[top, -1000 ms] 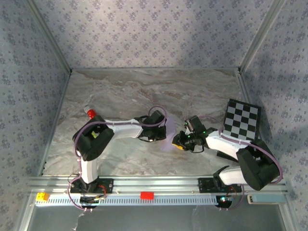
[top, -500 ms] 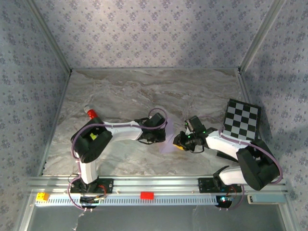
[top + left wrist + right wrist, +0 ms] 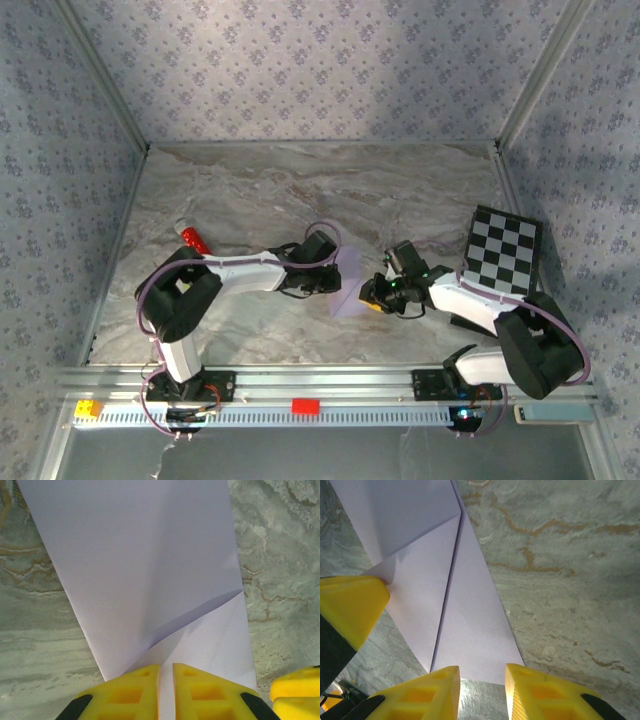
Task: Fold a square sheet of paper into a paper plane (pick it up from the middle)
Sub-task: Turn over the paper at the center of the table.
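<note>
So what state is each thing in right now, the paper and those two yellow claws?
square sheet of paper: partly folded, creased, resting on the table.
left gripper: fingers almost together over the paper; grip unclear.
right gripper: open, at the paper's edge.
checkered board: untouched, off to the right.

You're getting soft, even overhead light, faint shadows lying on the table (image 3: 420, 190). Up close, the left gripper's fingers (image 3: 127, 692) are looking crisp (the square sheet of paper (image 3: 150, 555) is reading sharp, folds casting thin shadows).
</note>
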### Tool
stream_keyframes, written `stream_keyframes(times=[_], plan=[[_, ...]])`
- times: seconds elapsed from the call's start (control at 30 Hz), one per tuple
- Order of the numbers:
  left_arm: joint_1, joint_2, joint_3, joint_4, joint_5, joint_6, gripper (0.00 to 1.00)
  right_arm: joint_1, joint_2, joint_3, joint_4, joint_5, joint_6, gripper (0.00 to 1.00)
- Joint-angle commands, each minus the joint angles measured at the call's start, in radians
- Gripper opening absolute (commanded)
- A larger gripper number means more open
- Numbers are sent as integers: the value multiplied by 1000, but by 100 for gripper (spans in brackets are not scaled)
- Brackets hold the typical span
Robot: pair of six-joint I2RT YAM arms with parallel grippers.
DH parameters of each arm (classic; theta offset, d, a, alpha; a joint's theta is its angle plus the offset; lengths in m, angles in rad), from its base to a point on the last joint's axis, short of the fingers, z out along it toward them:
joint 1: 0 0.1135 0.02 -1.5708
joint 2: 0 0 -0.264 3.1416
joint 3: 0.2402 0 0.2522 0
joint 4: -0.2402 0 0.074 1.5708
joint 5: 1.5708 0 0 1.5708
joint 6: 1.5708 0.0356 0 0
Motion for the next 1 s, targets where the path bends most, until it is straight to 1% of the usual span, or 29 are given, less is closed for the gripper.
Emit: stream_keyframes(times=[0.0, 0.13, 0.4, 0.8, 0.97], plan=[[5, -27, -15, 2, 17, 28, 14, 15, 5, 11, -12, -23, -17, 33], [5, 2, -8, -31, 8, 28, 13, 22, 35, 15, -4, -26, -16, 34], [3, 36, -21, -71, -14, 8, 7, 33, 69, 25, -8, -14, -20, 34], [2, 35, -44, -50, -16, -9, 7, 38, 83, 33, -26, 27, -14, 36], [-2, 39, -43, -44, -12, -12, 7, 39, 106, 28, 53, -13, -3, 39]])
